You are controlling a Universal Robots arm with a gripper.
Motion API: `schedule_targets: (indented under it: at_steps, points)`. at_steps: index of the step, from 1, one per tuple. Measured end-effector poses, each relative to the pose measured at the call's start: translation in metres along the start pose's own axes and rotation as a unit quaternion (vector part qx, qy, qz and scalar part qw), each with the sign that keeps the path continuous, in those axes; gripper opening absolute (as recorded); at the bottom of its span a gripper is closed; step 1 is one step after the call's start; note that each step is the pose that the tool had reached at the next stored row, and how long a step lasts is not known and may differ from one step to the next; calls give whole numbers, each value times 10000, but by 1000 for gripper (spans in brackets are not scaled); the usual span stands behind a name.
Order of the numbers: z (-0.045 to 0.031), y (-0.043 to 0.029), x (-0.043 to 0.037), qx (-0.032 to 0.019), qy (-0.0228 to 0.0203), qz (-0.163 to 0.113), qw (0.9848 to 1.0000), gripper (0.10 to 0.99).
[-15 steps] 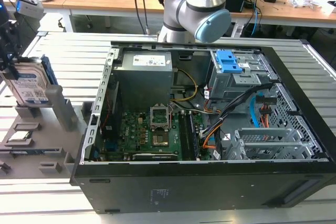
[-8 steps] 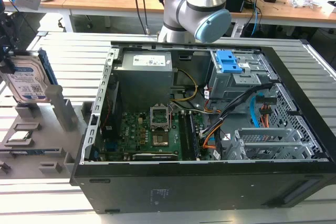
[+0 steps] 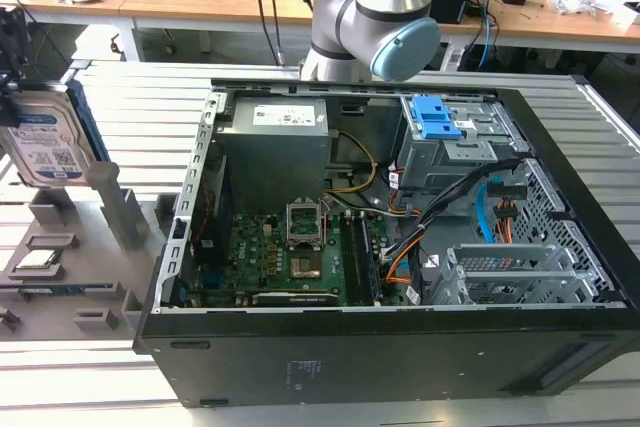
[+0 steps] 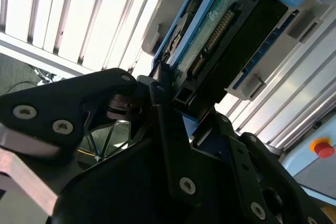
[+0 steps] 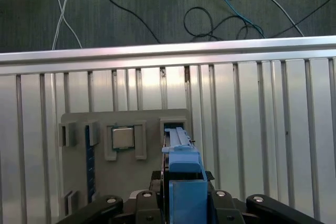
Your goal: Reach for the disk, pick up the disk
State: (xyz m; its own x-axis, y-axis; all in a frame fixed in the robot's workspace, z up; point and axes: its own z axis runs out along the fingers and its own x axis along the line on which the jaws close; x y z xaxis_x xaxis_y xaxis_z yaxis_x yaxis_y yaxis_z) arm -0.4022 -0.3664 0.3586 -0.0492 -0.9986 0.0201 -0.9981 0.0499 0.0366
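My gripper (image 4: 181,103) jaws pinch the flat silver, blue-framed disk (image 3: 42,142), upright at the exterior view's upper left, so reaching looks done; whether it clears the grey slotted rack (image 3: 100,267) is unclear.

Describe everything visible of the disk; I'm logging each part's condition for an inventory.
The disk is a flat rectangular silver hard drive with a white-and-blue barcode label, edged by a blue plastic carrier frame. It stands upright on edge at the exterior view's left, outside the open computer case, above a grey fixture plate. The second wrist view shows its green circuit board with connector pins. The gripper sits at its end and clamps it.
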Motion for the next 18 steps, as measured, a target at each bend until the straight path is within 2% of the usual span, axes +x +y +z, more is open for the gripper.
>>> schedule_targets:
  at_steps: [3, 11, 12, 18]
  points:
    - [-47, 1, 0, 0, 2, 0, 10000, 369]
    - [-226, 6, 1, 1, 12, 1, 10000, 369]
    - [-266, 7, 2, 0, 14, 1, 10000, 369]
    - [-385, 11, 2, 1, 23, 1, 10000, 369]
